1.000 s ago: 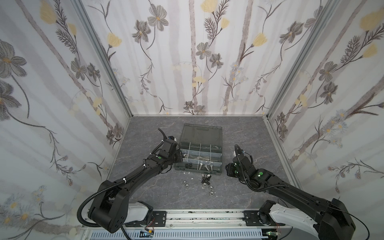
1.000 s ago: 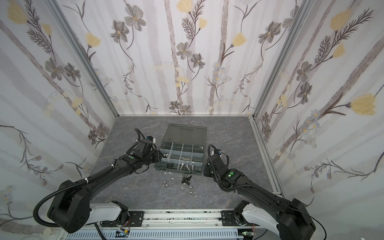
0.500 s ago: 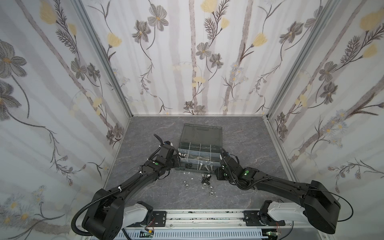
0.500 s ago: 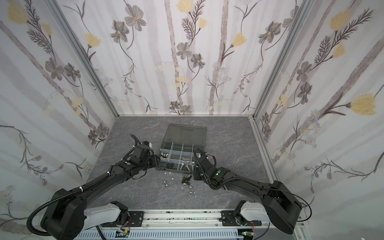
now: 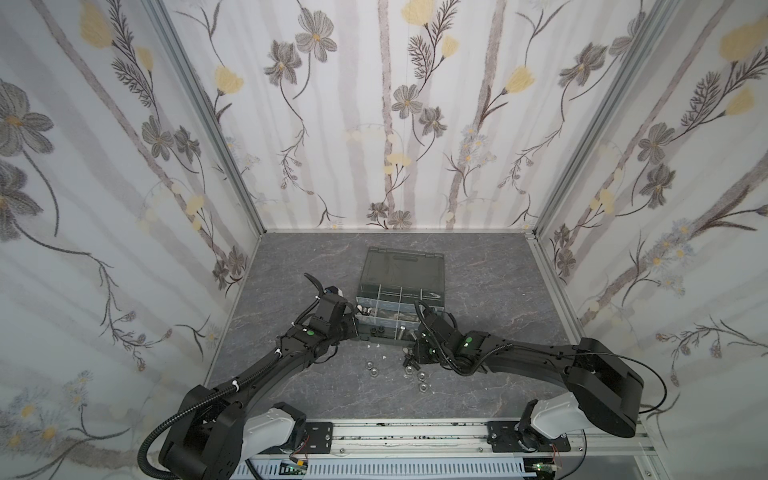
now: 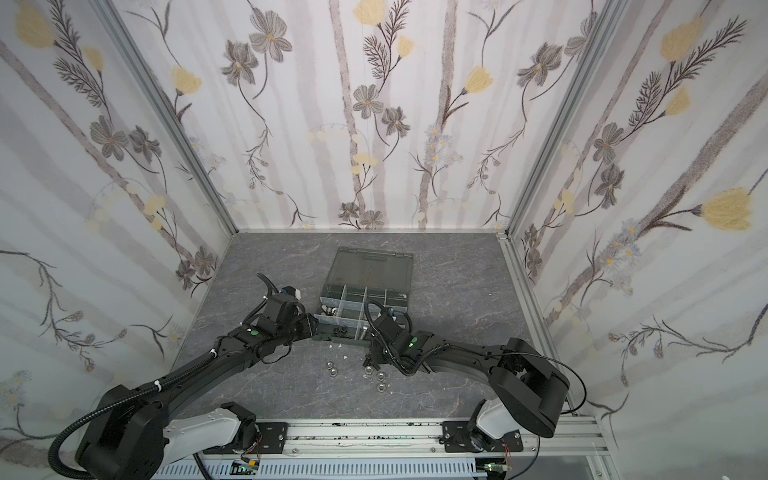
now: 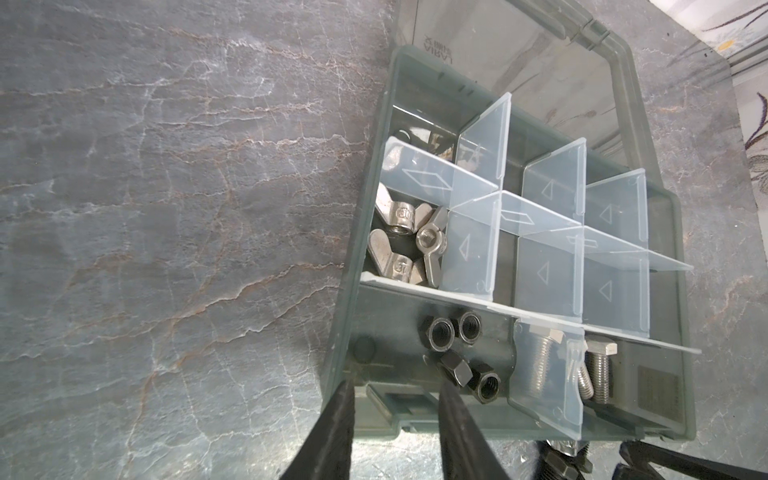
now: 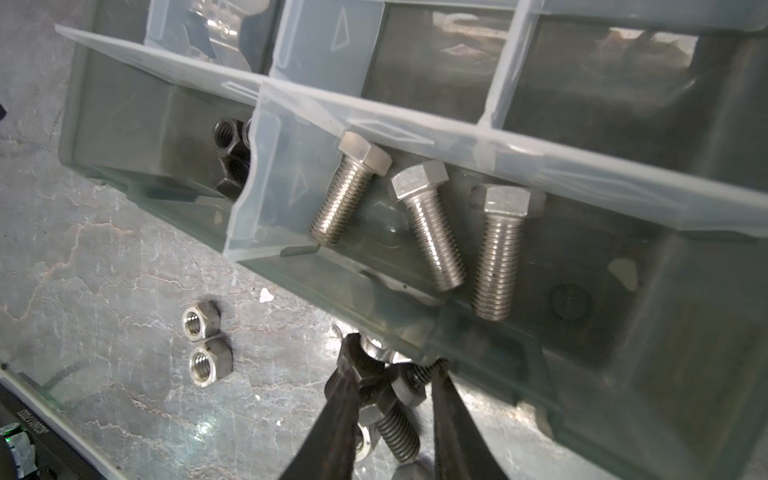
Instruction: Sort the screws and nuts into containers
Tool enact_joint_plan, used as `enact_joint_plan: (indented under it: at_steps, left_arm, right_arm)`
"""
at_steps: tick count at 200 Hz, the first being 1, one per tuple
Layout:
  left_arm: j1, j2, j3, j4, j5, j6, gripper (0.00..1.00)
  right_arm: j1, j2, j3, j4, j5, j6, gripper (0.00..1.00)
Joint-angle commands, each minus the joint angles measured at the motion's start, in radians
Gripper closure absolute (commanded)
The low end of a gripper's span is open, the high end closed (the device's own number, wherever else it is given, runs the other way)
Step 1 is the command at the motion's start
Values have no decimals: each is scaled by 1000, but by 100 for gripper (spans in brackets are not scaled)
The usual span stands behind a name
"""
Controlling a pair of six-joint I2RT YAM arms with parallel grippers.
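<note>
Veined grey tabletop (image 5: 332,399), floral-papered walls (image 5: 374,124), nuts (image 5: 422,387) lay loose by organiser case (image 5: 402,266), right gripper (image 8: 395,353) stood parted astride a screw (image 8: 395,424), left gripper (image 7: 392,380) with grip unclear.

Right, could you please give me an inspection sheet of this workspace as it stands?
Surface: grey marbled tabletop.
Job's things: open case holds wing nuts, black nuts and three screws in separate compartments; silver nuts and a pile of loose dark screws lie in front.
Clutter: white flecks.
Grippers: left gripper straddles the case's front corner, right gripper straddles the loose screws; grips unclear.
Cables: corrugated hose at left base.
Surroundings: floral walls, front rail.
</note>
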Motion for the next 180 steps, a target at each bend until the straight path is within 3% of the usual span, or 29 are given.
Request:
enact_joint_plan:
  at_steps: [1, 180]
  left_arm:
    - [1, -3, -5, 9, -6, -10, 63]
    - [1, -47, -50, 11, 0, -22, 63]
  right_arm:
    - [3, 20, 35, 32, -1, 6, 67]
    - [42, 126, 126, -98, 100, 25, 46]
